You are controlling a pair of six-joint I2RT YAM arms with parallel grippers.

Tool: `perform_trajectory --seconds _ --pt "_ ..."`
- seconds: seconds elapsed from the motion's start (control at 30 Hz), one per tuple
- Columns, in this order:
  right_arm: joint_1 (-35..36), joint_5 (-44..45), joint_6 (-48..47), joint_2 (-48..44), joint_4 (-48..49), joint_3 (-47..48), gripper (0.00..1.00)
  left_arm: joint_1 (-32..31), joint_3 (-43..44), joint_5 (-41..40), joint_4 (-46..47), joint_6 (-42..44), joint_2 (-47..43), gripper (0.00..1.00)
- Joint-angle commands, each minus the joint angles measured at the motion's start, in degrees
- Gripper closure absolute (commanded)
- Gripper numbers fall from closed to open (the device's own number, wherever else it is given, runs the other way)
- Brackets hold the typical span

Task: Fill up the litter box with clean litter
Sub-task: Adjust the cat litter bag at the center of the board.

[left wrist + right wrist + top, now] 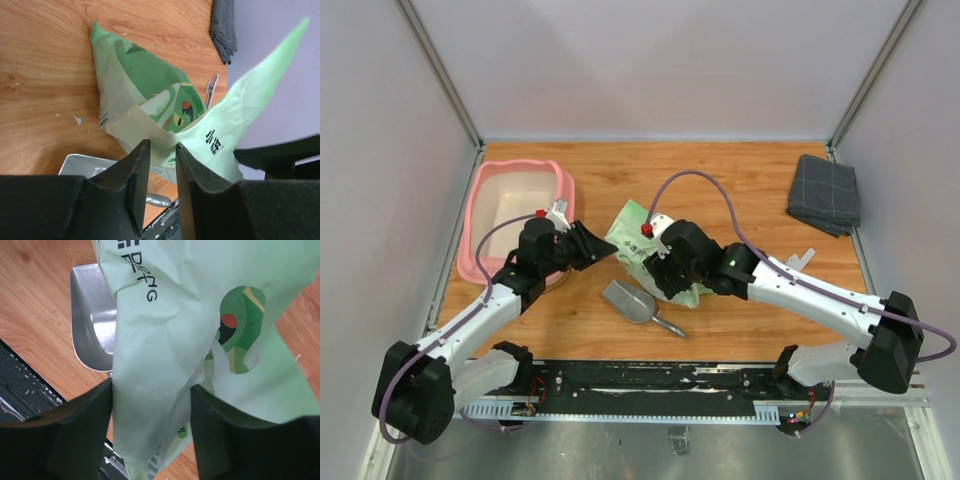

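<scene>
Top external view showed the pink, cream-lined litter box (479, 212) lying left of the green bag (629, 226). Beside the box, the left gripper (162, 148) was part open at the bag's corner. The right gripper (152, 390) straddled the bag with wide jaws, grip unclear.

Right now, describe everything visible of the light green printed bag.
The light green plastic bag is thin, crinkled film with dark lettering and a darker green cartoon print with a red spot. It lies on the wooden table, partly lifted, one corner pulled up to a point. The left pincer is part open around its edge; the right pincer straddles a bunched fold, grip unclear. The metal scoop lies beside it.
</scene>
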Motion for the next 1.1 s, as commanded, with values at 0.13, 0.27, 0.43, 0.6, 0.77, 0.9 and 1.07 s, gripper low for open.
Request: perform_trajectory --seconds 0.13,0.27,0.43,0.6,0.77,0.9,1.07 --pt "1.1 15.5 -9.8 -0.3 -2.1 7.8 0.98 -0.3 2.9 -0.2 3.4 -0.9 3.1 0.68" --pt "2.8 30.0 -17.5 -2.9 -0.8 11.4 0.99 -0.2 9.0 -3.6 -2.8 2.9 4.1 0.65" --pt "1.8 35.2 -17.5 -7.8 5.0 8.8 0.99 -0.2 15.5 -13.2 -12.6 8.6 3.9 0.58" --pt "0.3 34.5 -14.4 -9.1 6.0 5.2 0.99 0.9 24.9 -27.7 -26.3 16.8 6.9 0.47" --pt "-1.2 37.2 -13.6 -8.2 4.5 8.0 0.99 5.1 32.4 -37.1 -34.3 21.6 11.5 0.40" --pt "-1.8 33.9 -13.0 -8.8 4.3 8.9 0.99 6.8 33.6 -38.5 -35.3 22.3 14.0 0.32" --pt "-1.9 32.6 -12.6 -10.6 3.9 6.6 0.99 7.2 30.3 -35.4 -33.5 22.9 17.6 0.28"
